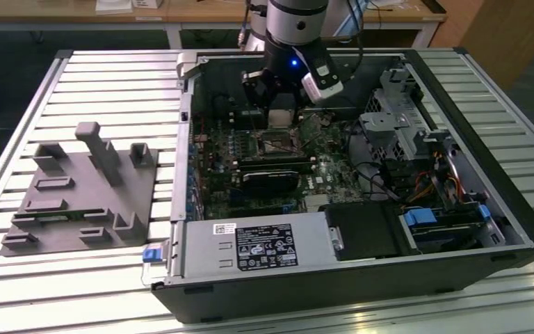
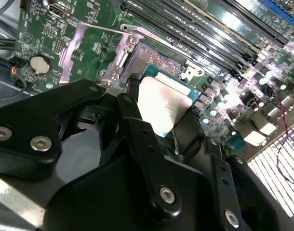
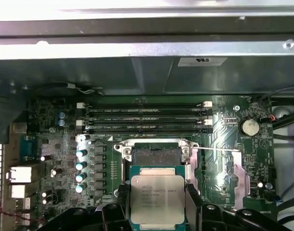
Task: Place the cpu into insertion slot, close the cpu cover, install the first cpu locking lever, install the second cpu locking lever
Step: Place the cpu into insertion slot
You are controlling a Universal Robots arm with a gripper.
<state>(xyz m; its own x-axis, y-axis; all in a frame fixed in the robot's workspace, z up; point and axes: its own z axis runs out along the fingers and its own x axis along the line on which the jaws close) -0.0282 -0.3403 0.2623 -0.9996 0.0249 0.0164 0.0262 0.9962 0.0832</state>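
Note:
The cpu (image 3: 157,197), a flat square chip with a dull silver top, is clamped between my black gripper (image 3: 157,209) fingers. It hangs just above the insertion slot (image 3: 155,156), a dark square socket with a silver rim on the green board. The second wrist view shows the cpu (image 2: 161,98) tilted over the insertion slot (image 2: 156,57). The cpu cover (image 2: 122,55), a thin silver frame, stands swung open beside the socket, toward the coin battery (image 2: 38,65). In the exterior view, my gripper (image 1: 284,115) reaches down into the open computer case above the insertion slot (image 1: 279,142).
Long black memory slots (image 3: 147,118) run just beyond the socket. A black graphics card (image 1: 272,177) and a power supply (image 1: 248,243) lie nearer the case front. A drive cage (image 1: 406,125) and cables fill the exterior view's right. A grey fixture (image 1: 81,195) sits outside the case.

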